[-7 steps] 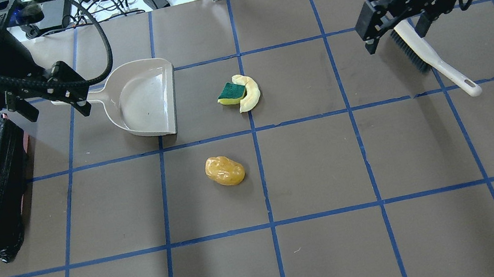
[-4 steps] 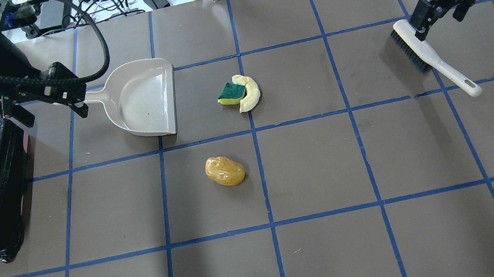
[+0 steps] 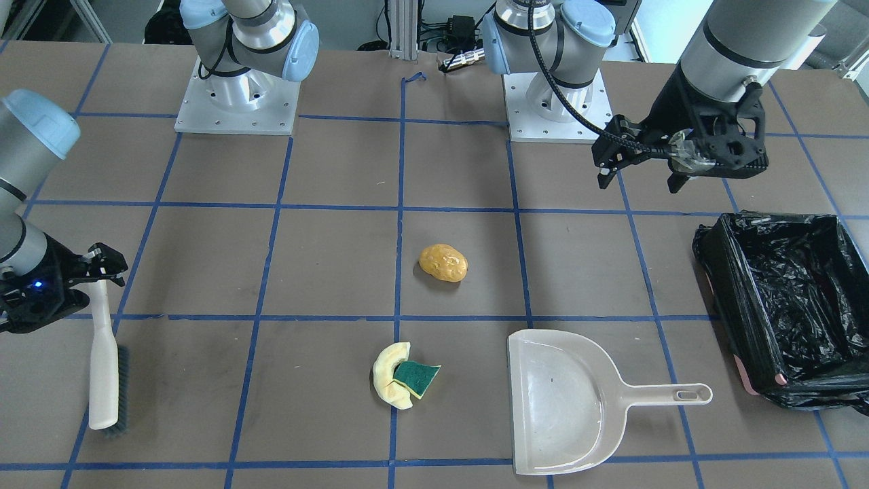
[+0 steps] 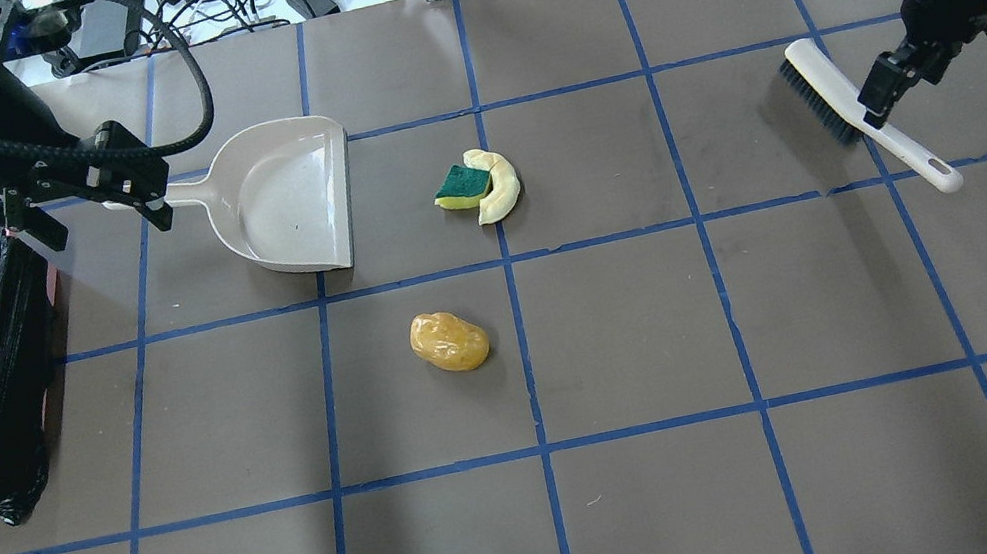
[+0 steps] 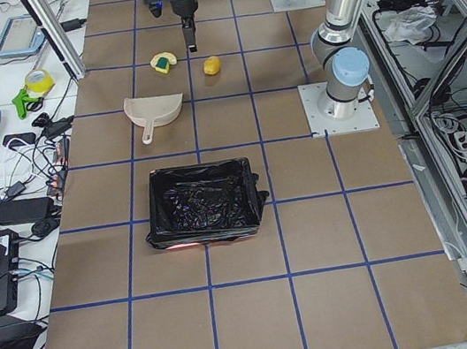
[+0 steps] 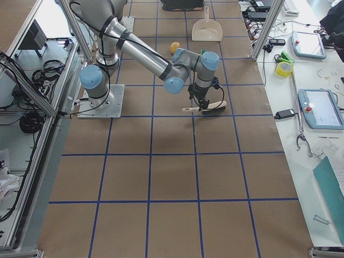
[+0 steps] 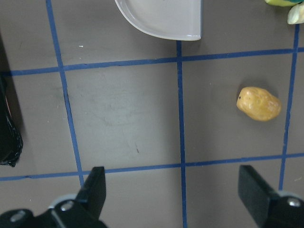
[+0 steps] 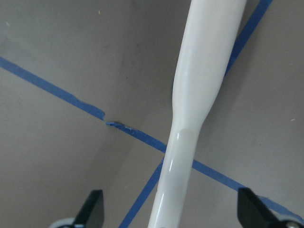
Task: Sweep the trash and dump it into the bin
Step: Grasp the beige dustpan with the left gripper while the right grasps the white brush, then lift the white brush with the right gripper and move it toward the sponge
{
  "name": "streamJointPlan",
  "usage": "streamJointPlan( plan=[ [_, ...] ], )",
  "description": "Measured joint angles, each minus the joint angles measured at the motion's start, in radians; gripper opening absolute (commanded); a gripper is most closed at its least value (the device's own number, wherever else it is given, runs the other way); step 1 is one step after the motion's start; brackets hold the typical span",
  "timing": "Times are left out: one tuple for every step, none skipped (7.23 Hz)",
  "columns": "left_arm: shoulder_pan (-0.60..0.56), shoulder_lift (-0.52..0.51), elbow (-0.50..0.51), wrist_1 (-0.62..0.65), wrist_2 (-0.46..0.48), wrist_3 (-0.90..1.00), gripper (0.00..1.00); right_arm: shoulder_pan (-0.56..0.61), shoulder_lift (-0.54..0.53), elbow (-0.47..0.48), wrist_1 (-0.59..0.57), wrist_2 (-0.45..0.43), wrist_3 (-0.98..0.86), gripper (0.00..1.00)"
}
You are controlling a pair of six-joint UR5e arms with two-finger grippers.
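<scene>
- Trash (image 4: pixel 479 193) mid-table: potato lump (image 4: pixel 449 342), crescent slice (image 4: pixel 506 183) touching sponge piece (image 4: pixel 459 184). Light, likely rolly; I sweep, not pinch.
- Right claw (image 8: pixel 171 211) open astride brush handle (image 8: pixel 190 104); left claw (image 7: pixel 173 190) open, hovering high above table.

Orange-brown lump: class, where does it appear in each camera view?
Front-facing: lump at centre.
Overhead: lump just below centre.
Exterior left: lump near top, middle.
Exterior right: lump near top, middle.
Left wrist: lump at right.
Right wrist: not in it.
Shared landmark: beige dustpan, in all but right wrist.
</scene>
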Motion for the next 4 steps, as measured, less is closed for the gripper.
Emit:
streamJointPlan(
  plan=[
    [0.007,-0.016,-0.020,0.104,0.002,-0.111,1.00,-0.010,-0.001,0.046,-0.048,-0.012,-0.045,0.75],
    [0.015,-0.029,-0.047,0.175,0.003,-0.275,1.00,-0.014,-0.004,0.066,-0.066,-0.018,-0.061,0.50],
    [0.020,-0.046,-0.070,0.211,0.004,-0.464,1.00,-0.015,-0.006,0.070,-0.073,-0.020,-0.063,0.29],
    [0.026,-0.073,-0.088,0.248,0.004,-0.657,1.00,-0.016,-0.006,0.069,-0.074,-0.021,-0.057,0.20]
  ],
)
